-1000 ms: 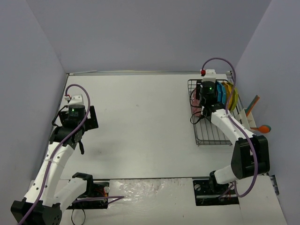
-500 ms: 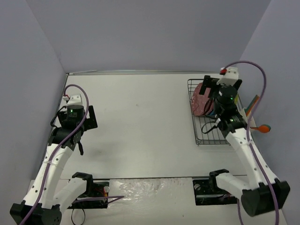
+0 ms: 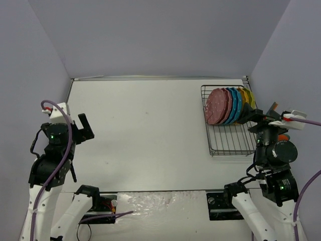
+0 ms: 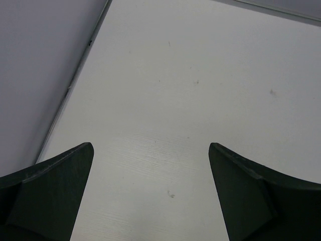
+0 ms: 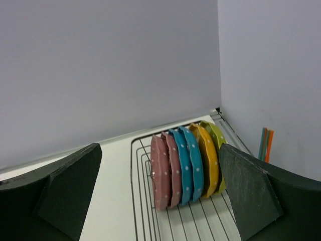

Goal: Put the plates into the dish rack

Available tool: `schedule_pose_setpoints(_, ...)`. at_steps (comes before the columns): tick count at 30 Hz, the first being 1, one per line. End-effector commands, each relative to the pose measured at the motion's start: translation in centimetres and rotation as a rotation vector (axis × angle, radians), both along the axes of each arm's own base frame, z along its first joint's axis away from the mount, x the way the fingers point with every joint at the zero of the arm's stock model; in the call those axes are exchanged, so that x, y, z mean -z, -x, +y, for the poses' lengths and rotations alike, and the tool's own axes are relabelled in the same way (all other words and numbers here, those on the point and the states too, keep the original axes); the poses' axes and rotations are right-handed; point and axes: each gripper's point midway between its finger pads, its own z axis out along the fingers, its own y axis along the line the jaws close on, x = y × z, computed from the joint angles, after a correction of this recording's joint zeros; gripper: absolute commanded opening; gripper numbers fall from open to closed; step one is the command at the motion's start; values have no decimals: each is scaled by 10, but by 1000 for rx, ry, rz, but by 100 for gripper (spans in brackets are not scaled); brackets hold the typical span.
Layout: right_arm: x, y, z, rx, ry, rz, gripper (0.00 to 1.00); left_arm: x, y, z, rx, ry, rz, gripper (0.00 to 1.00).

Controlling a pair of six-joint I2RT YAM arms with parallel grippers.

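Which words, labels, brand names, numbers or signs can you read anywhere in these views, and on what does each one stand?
None: no text, number or sign can be read in any view.
The plates carry only white dots, not writing.
The dish rack is bare black wire with no tag showing.
The table shows only small dark specks.

White bench (image 3: 145,130), matte, with faint specks and scuffs. Plain grey-lilac walls (image 3: 150,35) close off left, far and right sides. Orange and teal sticks (image 5: 266,143) stand by right wall. Crinkled clear plastic (image 3: 150,200) lies along near edge, centre.
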Motion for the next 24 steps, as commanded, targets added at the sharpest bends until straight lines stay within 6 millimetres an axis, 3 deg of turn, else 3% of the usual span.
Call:
schedule_pose_setpoints(1, 13, 17, -1, -18, 39, 14, 100, -18, 13, 2, 28, -26, -55, 97)
schedule_pose_setpoints(7, 31, 32, -2, -31, 40, -5, 100, -2, 20, -1, 40, 1, -49, 97)
schedule_pose_setpoints(14, 52, 42, -6, -22, 21, -16, 100, 23, 13, -4, 33, 25, -31, 97)
schedule_pose_setpoints(24, 62, 44, -4, -36, 2, -17, 100, 38, 2, -6, 34, 28, -48, 97)
